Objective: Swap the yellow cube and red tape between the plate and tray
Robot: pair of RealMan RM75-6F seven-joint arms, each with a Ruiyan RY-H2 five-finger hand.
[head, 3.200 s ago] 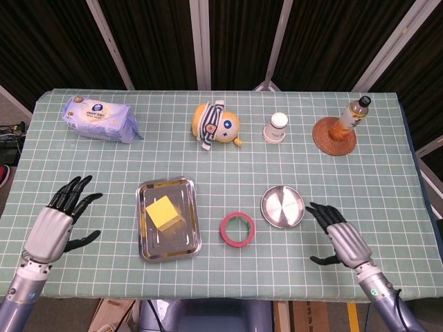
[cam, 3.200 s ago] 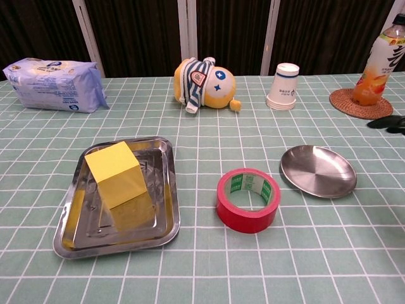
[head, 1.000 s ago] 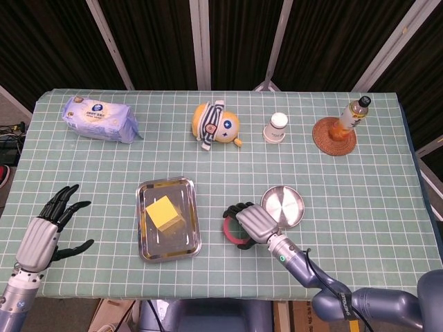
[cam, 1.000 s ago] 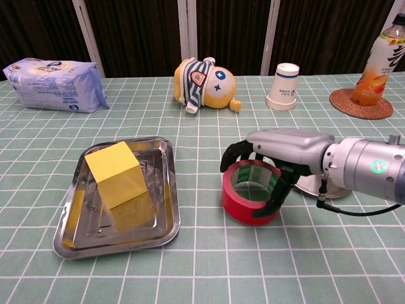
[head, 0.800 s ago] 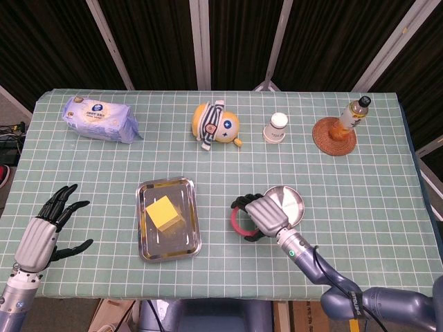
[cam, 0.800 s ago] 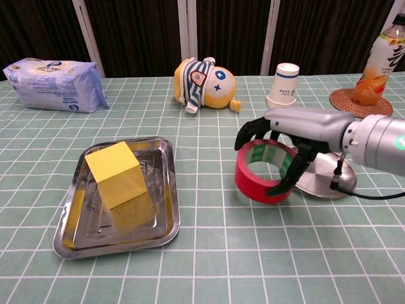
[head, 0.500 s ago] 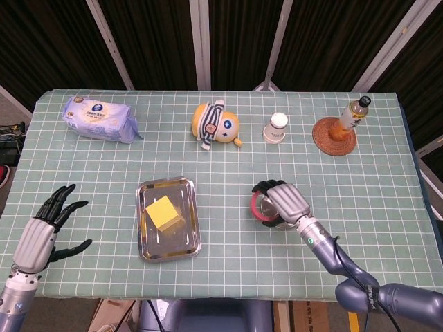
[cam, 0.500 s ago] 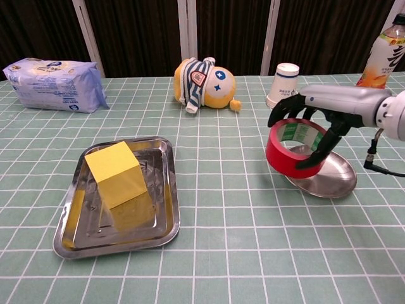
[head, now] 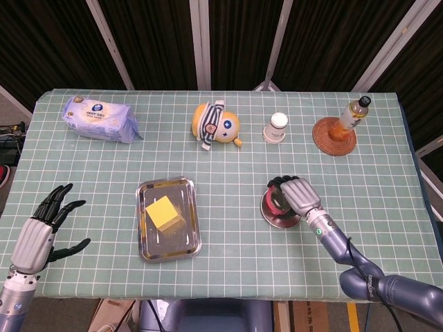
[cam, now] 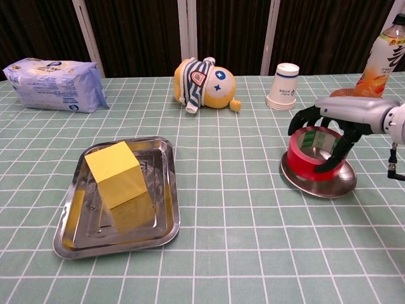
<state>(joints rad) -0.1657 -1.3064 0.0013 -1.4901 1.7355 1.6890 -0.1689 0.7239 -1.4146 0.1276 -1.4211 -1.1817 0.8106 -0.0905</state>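
Yellow cube point(cam: 117, 172) resting in the tray point(cam: 166, 215). Red tape point(cam: 314, 161) gripped by right hand point(cam: 338, 120), sitting in the plate point(cam: 297, 179). Left hand point(head: 40, 234) empty beside the tray, fingers spread.

Red tape over the plate, yellow cube in the tray

The red tape point(cam: 314, 154) is a round roll with a green inside, and it sits a bit tilted in the shiny round plate point(cam: 314, 187) on the right of the bench. The right hand point(cam: 342, 124) holds the roll from above, with dark fingers point(cam: 335, 159) curled around its rim. The yellow cube point(cam: 116, 173) stands in the shiny metal tray point(cam: 166, 218) on the left, well apart from the plate.
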